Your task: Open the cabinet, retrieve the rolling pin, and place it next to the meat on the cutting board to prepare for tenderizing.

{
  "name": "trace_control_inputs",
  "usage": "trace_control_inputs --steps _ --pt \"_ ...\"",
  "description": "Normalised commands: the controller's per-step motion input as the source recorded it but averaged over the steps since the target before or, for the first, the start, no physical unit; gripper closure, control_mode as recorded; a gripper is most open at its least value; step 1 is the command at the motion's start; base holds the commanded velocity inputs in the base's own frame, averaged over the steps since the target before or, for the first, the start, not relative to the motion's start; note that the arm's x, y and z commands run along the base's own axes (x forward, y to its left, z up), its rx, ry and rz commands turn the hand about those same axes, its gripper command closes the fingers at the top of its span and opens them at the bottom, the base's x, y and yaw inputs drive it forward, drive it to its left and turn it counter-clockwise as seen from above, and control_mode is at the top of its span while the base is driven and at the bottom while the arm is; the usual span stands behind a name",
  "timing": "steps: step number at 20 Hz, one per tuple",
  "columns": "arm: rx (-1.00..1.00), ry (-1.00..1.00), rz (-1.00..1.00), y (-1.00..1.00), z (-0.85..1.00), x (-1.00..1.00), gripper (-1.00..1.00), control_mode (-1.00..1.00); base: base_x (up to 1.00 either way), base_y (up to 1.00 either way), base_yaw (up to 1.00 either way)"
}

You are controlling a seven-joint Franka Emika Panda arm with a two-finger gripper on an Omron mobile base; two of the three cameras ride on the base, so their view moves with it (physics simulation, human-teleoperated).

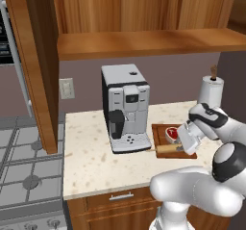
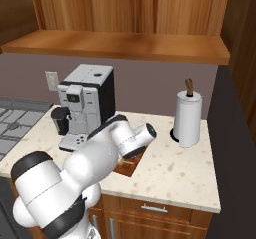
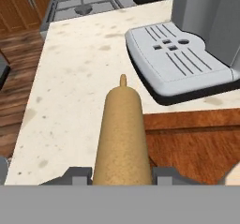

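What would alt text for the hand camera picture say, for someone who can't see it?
A tan rolling pin, held between the gripper fingers, points away over a speckled counter. Its near end lies above the edge of a dark cutting board, with the coffee machine's grey drip tray just beyond.

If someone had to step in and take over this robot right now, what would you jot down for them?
Gripper: closed around the rolling pin, jaws on both sides of its body.
Rolling pin: held low at the cutting board's front edge, its far end pointing out over the counter past the coffee machine.
Meat: on the board, just behind the pin.
Cabinet: door open.
Done: cabinet opened, pin fetched and brought to the board.
Left: set the pin down beside the meat and let go.
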Motion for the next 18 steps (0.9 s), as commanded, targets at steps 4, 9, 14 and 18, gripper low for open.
trace_control_inputs --steps 4,9,14,18 --pt "0.00 0.00 0.06 -0.14 -0.18 0.28 1.00 -1.00 0.00 0.00 0.00" --pt "0.00 0.00 0.04 -0.08 -0.17 0.24 1.00 -1.00 0.00 0.00 0.00" --pt "0.01 -0.01 0.02 -0.03 -0.22 0.03 1.00 -1.00 0.00 0.00 0.00" --pt "0.00 0.07 0.00 0.00 -0.29 0.00 -1.00 -1.00 0.00 0.00 0.00"
